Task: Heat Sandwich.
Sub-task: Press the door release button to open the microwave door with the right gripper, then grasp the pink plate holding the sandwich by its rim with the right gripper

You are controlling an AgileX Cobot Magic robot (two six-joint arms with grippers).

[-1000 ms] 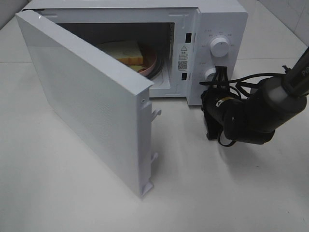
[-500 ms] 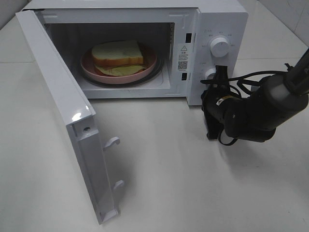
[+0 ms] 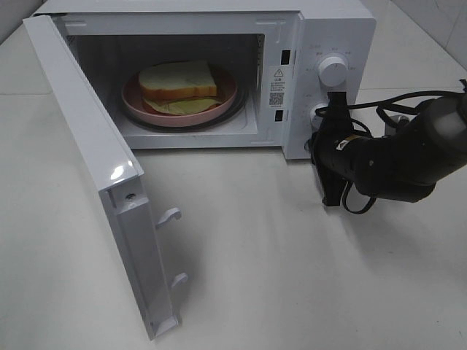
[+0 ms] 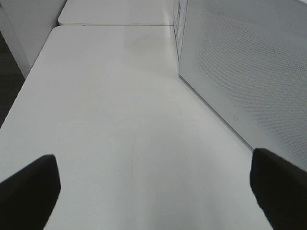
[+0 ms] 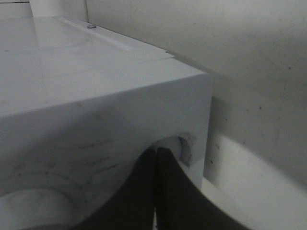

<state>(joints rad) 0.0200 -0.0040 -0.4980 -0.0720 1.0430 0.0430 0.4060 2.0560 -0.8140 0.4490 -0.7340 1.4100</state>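
The sandwich [image 3: 179, 82], two thick white slices with pale filling, lies on a round pink plate [image 3: 133, 103] inside the open white microwave [image 3: 343, 29]. Its door [image 3: 87, 146] stands swung wide to the left. My right gripper [image 3: 330, 111] is shut, its tips pressed together right at the lower knob [image 3: 318, 112] of the control panel; the right wrist view shows the closed tips [image 5: 156, 152] against the white panel. My left gripper [image 4: 153, 191] is open, its dark fingers [image 4: 29, 191] wide apart over bare table beside the microwave's perforated door; it is outside the exterior view.
An upper knob [image 3: 333, 71] sits above the lower one. Black cables [image 3: 394, 113] trail from the right arm across the table beside the microwave. The door's latch hooks [image 3: 169, 216] stick out toward the front middle of the white table [image 3: 292, 277].
The microwave door has swung from half shut to wide open, uncovering the sandwich. The right arm has shifted a little right, its shut tips now at the lower knob.
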